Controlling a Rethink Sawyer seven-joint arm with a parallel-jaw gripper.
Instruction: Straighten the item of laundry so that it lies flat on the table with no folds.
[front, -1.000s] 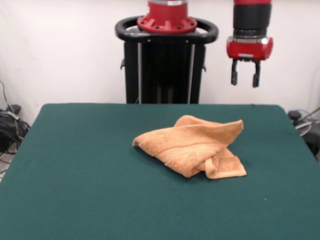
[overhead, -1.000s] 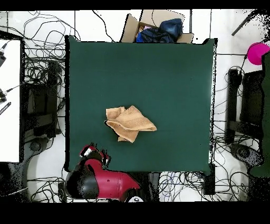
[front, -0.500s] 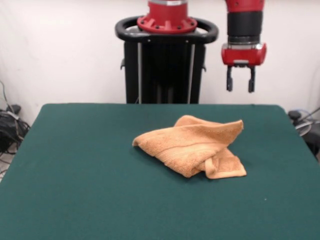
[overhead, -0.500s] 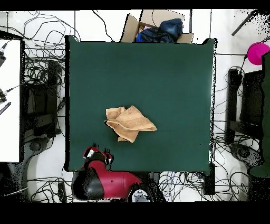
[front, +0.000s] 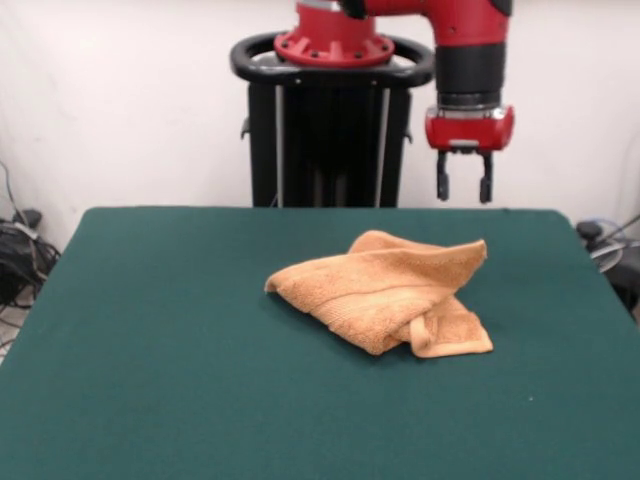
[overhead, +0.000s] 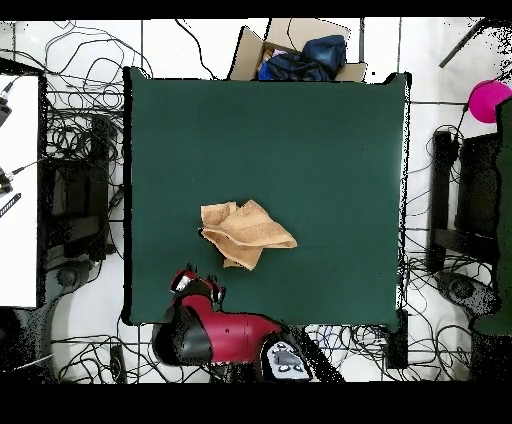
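The item of laundry (front: 390, 290), an orange-tan terry towel, lies crumpled and folded over itself near the middle of the green table (front: 150, 330). From above the towel (overhead: 246, 231) shows as a bunched wedge, a little toward the robot's side of the table (overhead: 330, 140). My gripper (front: 461, 195) hangs open and empty in the air above the table's far edge, beyond and slightly right of the towel. The overhead view puts the gripper (overhead: 198, 285) over the table's bottom edge, just below and left of the towel.
A cardboard box (overhead: 298, 52) with dark cloth sits past the table's top edge in the overhead view. Cables (overhead: 80, 130) cover the floor around the table. A pink object (overhead: 488, 100) stands at the right. The black pedestal (front: 330, 130) rises behind the table.
The gripper has moved left and lower in the front view, closer to the towel; from above the arm has swung right and up onto the table's edge. The towel has not moved.
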